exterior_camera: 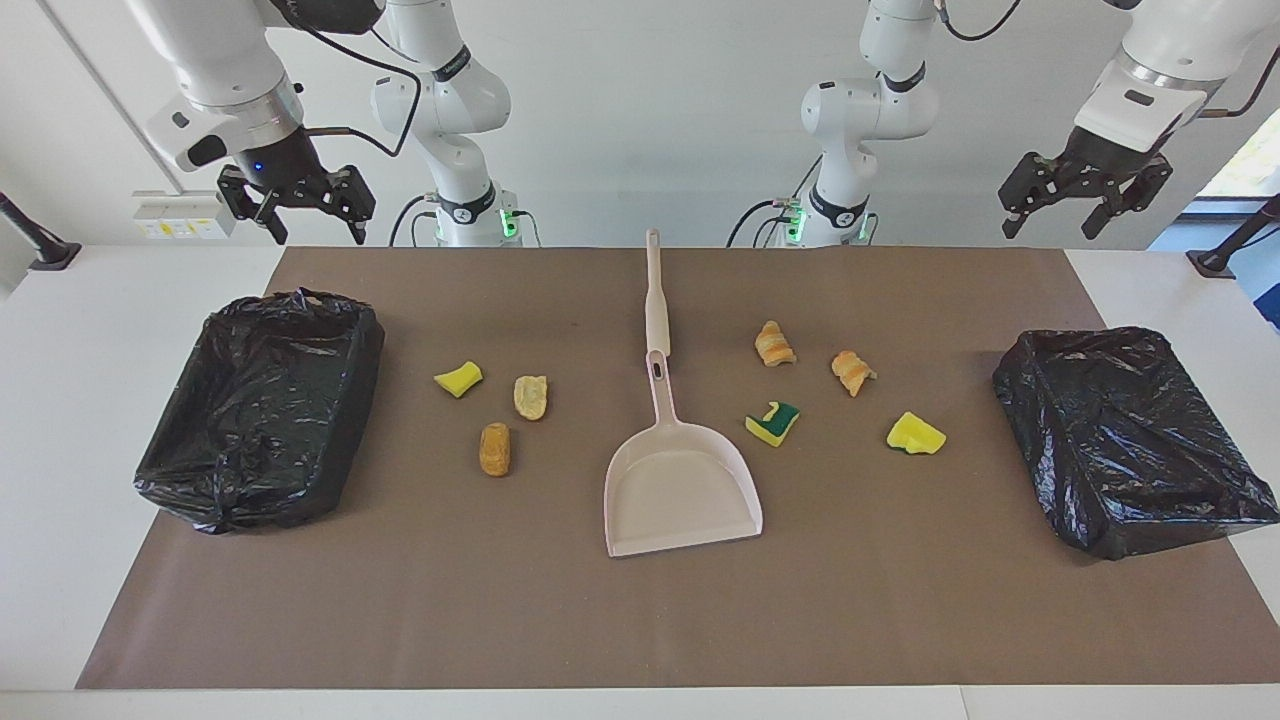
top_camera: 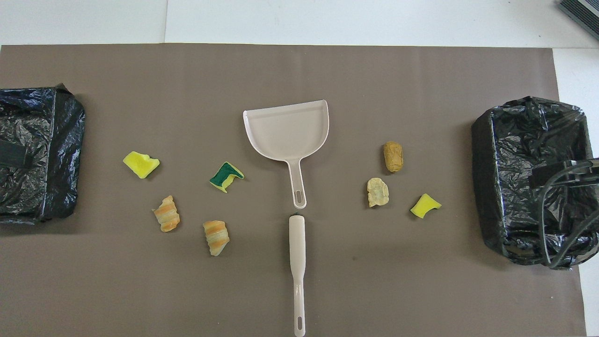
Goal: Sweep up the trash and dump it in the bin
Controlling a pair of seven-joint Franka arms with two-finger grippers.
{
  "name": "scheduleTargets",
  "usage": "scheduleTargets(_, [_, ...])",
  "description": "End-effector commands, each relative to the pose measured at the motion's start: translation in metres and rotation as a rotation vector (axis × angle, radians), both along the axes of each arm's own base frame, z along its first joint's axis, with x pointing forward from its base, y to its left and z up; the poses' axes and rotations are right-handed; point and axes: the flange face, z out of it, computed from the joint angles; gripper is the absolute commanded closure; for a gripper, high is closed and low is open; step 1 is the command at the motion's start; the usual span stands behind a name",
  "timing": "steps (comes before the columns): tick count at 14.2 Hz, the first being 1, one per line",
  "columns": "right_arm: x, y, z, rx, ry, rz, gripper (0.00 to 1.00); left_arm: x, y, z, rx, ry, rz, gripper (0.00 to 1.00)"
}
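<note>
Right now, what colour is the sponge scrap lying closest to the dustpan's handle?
That sponge scrap is dark green on top with a yellow layer underneath, clearest in the overhead view.

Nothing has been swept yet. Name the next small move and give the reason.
Probably lower the right gripper onto the brush handle. Both jaws stand open and empty above the table, the trash lies loose on the mat, and the dustpan sits empty.

Smooth matt plastic dustpan (exterior_camera: 683, 487); glossy crinkled bin liner (exterior_camera: 262, 410); seemingly paper mat (exterior_camera: 640, 620).
</note>
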Motion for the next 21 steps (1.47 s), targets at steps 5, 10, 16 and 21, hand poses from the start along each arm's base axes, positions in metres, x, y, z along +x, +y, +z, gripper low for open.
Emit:
scheduleTargets(5, [-0.007, 0.0, -0.002, 0.038, -0.009, -0.033, 0.0, -0.005, -0.006, 0.002, 0.004, -0.004, -0.009, 0.0])
scheduleTargets(10, [-0.008, -0.001, -0.003, 0.038, -0.008, -0.035, 0.0, -0.017, -0.042, -0.006, 0.007, 0.011, -0.06, 0.0])
scheduleTargets(16, [-0.011, -0.002, -0.004, 0.039, -0.006, -0.028, 0.0, -0.099, -0.157, -0.063, 0.007, 0.057, -0.065, 0.0])
scheduleTargets(21, [-0.011, -0.002, -0.004, 0.04, -0.004, -0.027, 0.0, -0.158, -0.246, -0.114, -0.055, 0.128, -0.091, 0.0])
